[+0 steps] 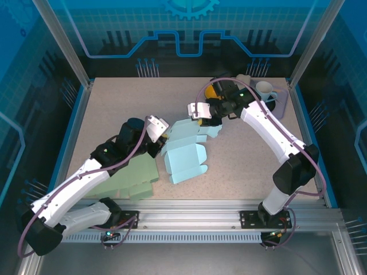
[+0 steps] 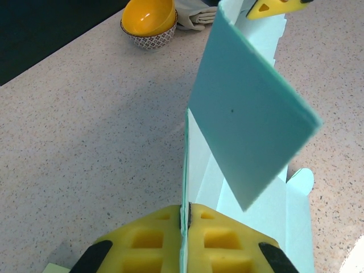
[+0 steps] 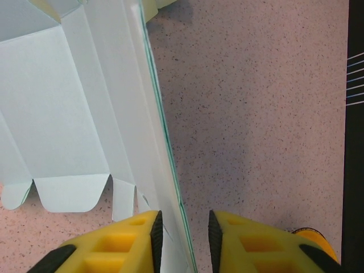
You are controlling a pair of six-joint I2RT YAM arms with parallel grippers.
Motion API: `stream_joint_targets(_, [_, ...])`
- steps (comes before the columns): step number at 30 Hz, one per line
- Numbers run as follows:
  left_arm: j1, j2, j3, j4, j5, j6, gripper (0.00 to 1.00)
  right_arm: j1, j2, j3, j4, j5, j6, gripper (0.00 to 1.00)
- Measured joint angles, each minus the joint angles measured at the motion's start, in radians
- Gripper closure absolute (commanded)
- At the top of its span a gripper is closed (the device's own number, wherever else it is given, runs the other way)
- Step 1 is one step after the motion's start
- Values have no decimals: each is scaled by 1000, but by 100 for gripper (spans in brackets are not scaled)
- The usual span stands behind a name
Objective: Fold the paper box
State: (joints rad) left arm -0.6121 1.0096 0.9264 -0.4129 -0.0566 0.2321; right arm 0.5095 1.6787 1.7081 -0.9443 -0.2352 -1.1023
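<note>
Left claw: pressed together, pinching thin wall of paper box.
Right claw: slightly spread, straddled a wall edge, not gripping.
Box place: mid table, between arms, partly raised.
Step tip: should close squarely on the wall, left pinch steady.
Material: pale blue card, thin, smooth; flat panels, rounded tabs.

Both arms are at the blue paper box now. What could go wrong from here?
1. The left pincer is shut on just a thin wall of the paper box; a pull from the other arm might slip or tear it.
2. The right pincer straddles a panel edge with jaws apart; closing off-line may crease it.
3. The yellow bowl sits close by the right arm; a swing could knock it.
</note>
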Motion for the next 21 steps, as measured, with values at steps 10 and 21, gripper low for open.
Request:
stream_joint_targets(10, [-1,7,0,0,-1,5,100,0,0,0,-10,0,-6,82])
stream_joint_targets(21, [-14,6,-14,13,-11,6,100,-9,-8,-16,-15,0,-6,80])
